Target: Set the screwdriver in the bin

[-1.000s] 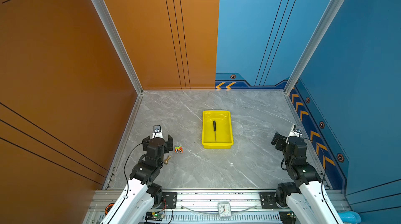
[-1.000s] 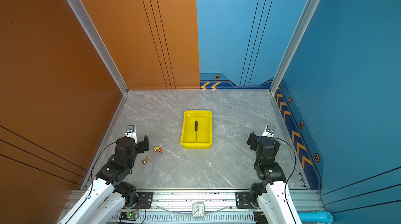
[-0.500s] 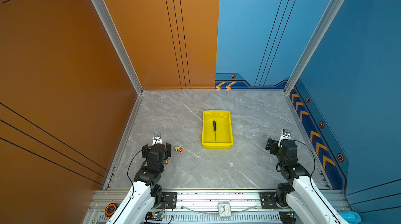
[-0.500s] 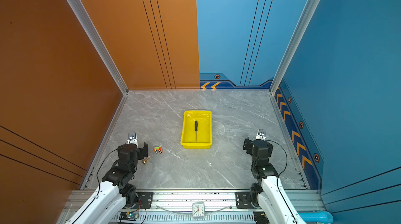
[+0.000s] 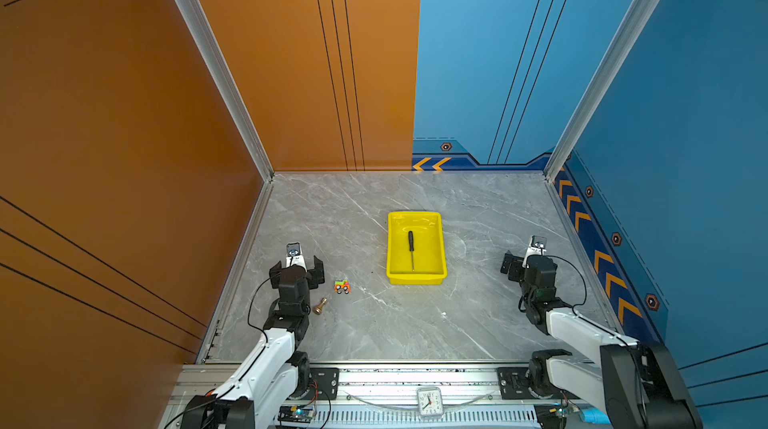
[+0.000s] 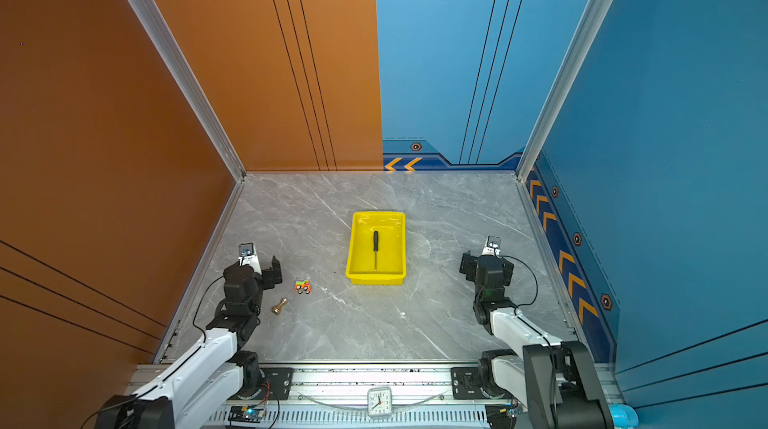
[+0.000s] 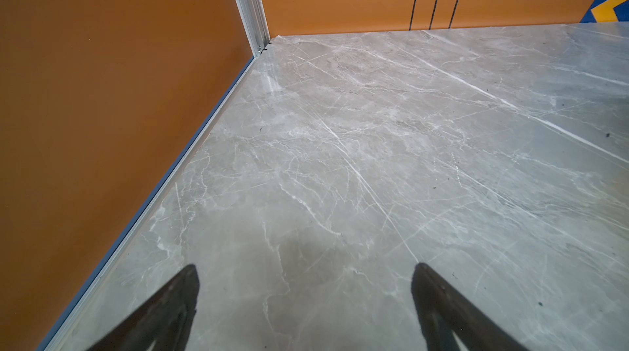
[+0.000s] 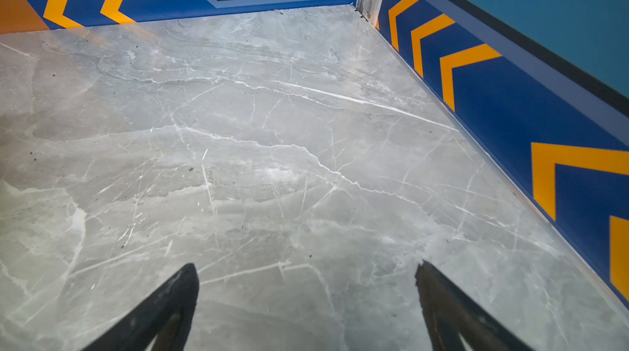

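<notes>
screwdriver: slim black-handled, silver-shafted screwdriver (image 5: 411,249) is lying lengthwise inside the shallow yellow plastic bin (image 5: 417,279), mid-table | left gripper (image 7: 305,267): jaws are standing wide, framing only grey marble tabletop (image 5: 374,323) | right gripper (image 8: 305,265): jaws are gaping wide over bare marble | surroundings: small orange-and-green toy car (image 5: 342,286) and brass knob-shaped piece (image 5: 320,306) are sitting just beside the left arm, apart from the bin

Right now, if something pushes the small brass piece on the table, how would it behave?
The brass piece lies on its side and looks round, so it would probably roll. Its metallic shine suggests it is stiff, fairly heavy for its size, and perhaps slippery.
</notes>
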Robot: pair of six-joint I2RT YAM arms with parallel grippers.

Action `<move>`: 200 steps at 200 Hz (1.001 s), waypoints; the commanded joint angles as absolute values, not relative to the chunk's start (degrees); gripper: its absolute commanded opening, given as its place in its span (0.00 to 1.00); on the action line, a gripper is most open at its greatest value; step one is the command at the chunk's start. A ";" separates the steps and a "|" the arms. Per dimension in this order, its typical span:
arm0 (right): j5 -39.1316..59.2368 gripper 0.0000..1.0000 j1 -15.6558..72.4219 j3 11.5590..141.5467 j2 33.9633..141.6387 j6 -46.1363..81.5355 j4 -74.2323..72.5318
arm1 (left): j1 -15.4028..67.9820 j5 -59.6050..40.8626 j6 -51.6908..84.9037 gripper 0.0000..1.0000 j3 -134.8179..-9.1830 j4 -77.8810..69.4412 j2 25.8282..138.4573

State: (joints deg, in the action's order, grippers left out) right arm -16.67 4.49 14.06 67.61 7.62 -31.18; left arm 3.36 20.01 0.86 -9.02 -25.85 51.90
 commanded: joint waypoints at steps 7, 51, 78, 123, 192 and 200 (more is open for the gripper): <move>-16.26 1.00 4.04 18.13 73.54 6.69 -41.17 | 2.99 15.81 1.15 0.98 -10.26 -36.87 58.74; -16.07 1.00 3.84 22.19 79.43 4.83 -41.81 | 2.90 11.64 -0.08 0.98 -13.77 -44.76 69.69; -15.36 1.00 2.73 21.75 83.35 5.27 -46.84 | 2.73 10.31 -0.09 0.98 -16.49 -48.38 75.59; -14.59 1.00 2.47 21.57 85.09 5.33 -48.72 | 2.37 9.26 -0.69 0.98 -18.20 -53.68 83.79; -16.67 1.00 3.16 20.83 88.23 5.03 -52.80 | 2.15 10.99 0.01 0.98 -18.46 -58.97 89.42; -16.69 1.00 3.16 20.87 88.16 5.01 -52.58 | 2.19 12.57 0.27 0.98 -18.54 -58.89 89.39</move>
